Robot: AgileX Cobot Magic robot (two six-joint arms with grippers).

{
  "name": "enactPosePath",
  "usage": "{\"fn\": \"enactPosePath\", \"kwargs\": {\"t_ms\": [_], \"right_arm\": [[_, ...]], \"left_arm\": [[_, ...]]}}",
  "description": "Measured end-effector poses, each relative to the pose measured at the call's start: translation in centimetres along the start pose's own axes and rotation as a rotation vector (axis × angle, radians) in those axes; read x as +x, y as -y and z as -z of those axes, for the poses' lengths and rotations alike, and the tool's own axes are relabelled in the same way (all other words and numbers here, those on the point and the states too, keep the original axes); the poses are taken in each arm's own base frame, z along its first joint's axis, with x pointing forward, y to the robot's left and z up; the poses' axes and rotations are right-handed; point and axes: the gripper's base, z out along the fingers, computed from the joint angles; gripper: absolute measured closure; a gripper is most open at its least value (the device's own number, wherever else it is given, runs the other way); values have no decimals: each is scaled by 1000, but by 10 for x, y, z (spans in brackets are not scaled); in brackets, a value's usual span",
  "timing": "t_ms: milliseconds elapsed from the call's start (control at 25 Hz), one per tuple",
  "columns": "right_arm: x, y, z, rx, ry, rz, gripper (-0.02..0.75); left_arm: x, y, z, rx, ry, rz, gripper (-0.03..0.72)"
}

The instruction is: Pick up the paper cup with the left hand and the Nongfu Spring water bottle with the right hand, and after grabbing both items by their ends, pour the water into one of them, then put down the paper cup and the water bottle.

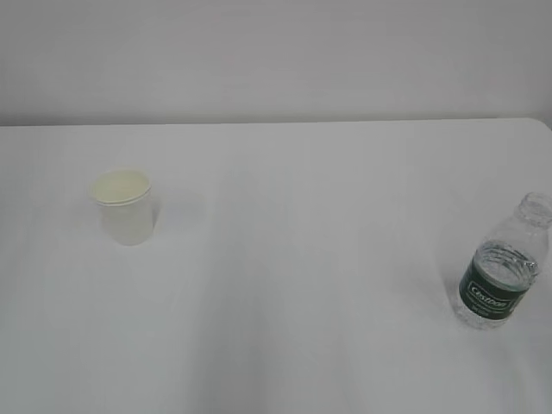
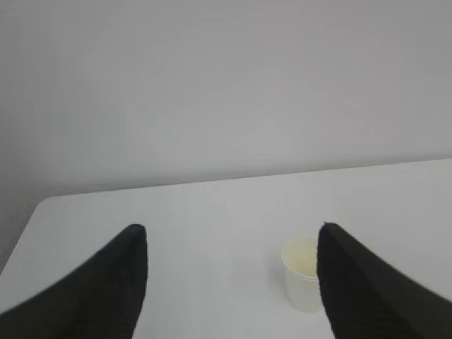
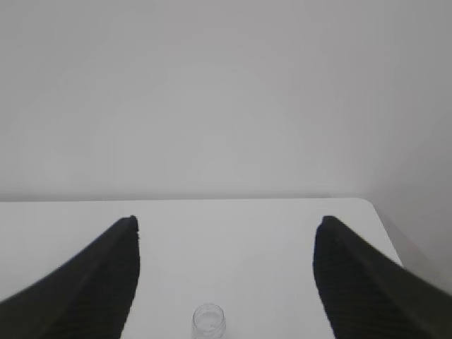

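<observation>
This is looking like a bare test or lab setup rather than a lived-in room. A plain white table (image 1: 285, 259) with a rounded corner is filling the exterior view, and a blank, pale grey-white wall (image 1: 276, 52) is rising straight behind its far edge. Nothing is hanging on that wall, and both wrist views are showing the same unmarked wall and white tabletop. Only a paper cup (image 1: 125, 205) and a water bottle (image 1: 503, 272) are standing on the surface, well apart, laid out like props for a trial.
</observation>
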Motion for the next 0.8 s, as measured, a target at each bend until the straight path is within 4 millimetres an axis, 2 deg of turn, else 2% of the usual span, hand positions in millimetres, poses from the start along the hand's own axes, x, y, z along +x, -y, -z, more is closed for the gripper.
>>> {"fn": "enactPosePath", "kwargs": {"t_ms": [320, 560, 680, 800], "right_arm": [[-5, 0, -10, 2, 35, -2, 153], [-11, 1, -15, 5, 85, -2, 153], [-12, 1, -16, 6, 103, -3, 152], [-5, 1, -19, 7, 85, -3, 152]], "left_arm": [[-10, 2, -8, 17, 92, 17, 153], [0, 5, -32, 40, 74, 61, 158], [4, 6, -38, 49, 91, 88, 162], [11, 6, -41, 52, 101, 98, 164]]}}
